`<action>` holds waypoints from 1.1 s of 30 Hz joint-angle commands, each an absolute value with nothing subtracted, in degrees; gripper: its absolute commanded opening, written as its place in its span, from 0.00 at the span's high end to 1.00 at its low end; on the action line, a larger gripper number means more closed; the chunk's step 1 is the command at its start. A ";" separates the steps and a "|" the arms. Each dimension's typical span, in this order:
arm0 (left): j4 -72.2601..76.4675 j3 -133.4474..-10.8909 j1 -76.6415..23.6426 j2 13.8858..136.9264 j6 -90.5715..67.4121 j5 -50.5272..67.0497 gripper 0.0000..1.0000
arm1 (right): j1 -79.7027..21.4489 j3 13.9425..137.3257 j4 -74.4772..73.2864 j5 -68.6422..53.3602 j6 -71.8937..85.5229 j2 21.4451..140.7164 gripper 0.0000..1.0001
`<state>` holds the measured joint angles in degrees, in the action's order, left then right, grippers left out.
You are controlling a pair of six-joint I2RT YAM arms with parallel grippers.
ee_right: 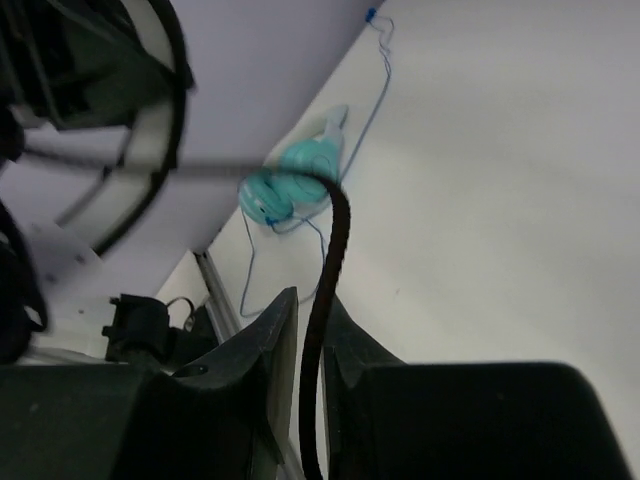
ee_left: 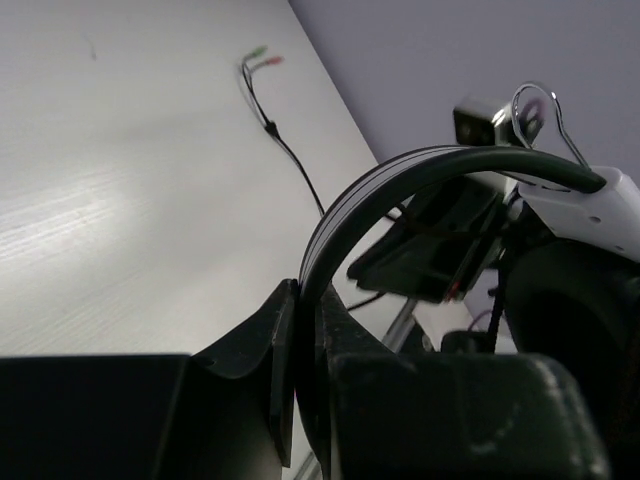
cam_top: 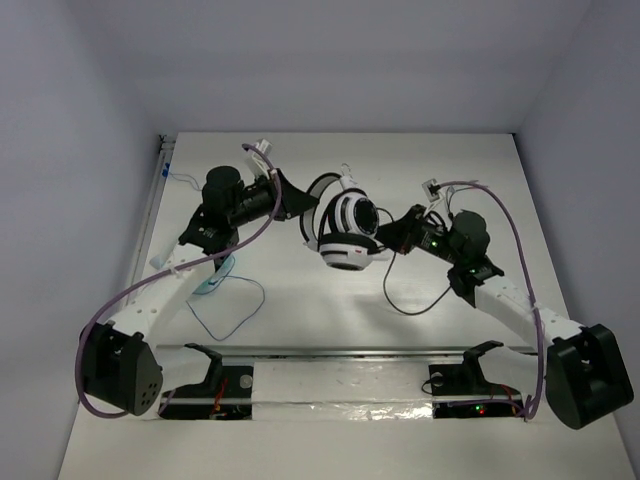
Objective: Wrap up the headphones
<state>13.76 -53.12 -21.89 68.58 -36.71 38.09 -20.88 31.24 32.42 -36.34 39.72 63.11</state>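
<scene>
Top external: left gripper (cam_top: 300, 206) clamps the headband (ee_left: 345, 212) at 9 o'clock of the headphones (cam_top: 347, 232), anchoring them; right gripper (cam_top: 392, 236) at 3 o'clock pinches the cable (ee_right: 336, 238), probably for winding.

Flat white matte tabletop (cam_top: 330, 330) across most of the overhead view, closed in at nine, twelve and three o'clock by plain pale grey walls (cam_top: 330, 60). At about eight o'clock on the top, a small rounded teal plastic object (cam_top: 214, 283), partly covered from above; in the right wrist view two-lobed (ee_right: 290, 185), lying flat. From it a thin pale blue cord (cam_top: 235, 315), looped loosely toward six o'clock. At six o'clock a long silver metal rail (cam_top: 340, 352) along the near edge.
</scene>
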 commanded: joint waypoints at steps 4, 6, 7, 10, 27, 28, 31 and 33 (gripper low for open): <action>15.73 -63.01 -20.92 68.37 -42.80 27.25 1.00 | -29.08 30.41 31.55 -33.42 36.13 65.74 0.78; 15.47 -64.51 -20.92 68.99 -43.33 25.68 1.00 | -30.49 28.75 34.17 -33.31 37.26 66.53 0.76; 15.56 -64.77 -20.40 69.43 -43.59 25.58 1.00 | -30.50 27.87 37.67 -34.27 38.74 66.71 0.75; 15.73 -65.65 -20.39 69.96 -44.47 24.53 1.00 | -31.02 26.28 39.64 -35.68 39.38 68.02 0.75; 11.70 -69.78 -17.93 73.04 -47.29 2.06 1.00 | -50.00 26.02 38.76 -24.00 41.48 78.04 0.72; 10.65 -70.13 -17.93 73.56 -46.85 0.37 1.00 | -51.75 25.84 37.80 -22.86 42.01 78.13 0.72; 9.14 -70.66 -17.93 74.44 -45.44 -7.81 1.00 | -55.35 26.36 33.77 -20.75 42.36 78.84 0.72; 9.05 -70.49 -17.40 75.06 -44.66 -11.49 1.00 | -57.56 28.29 30.43 -19.52 41.84 79.10 0.72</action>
<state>5.30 -66.81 -18.11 75.26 -44.03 -1.93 -54.68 26.28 33.54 -23.07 41.63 78.74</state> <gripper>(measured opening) 0.043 0.283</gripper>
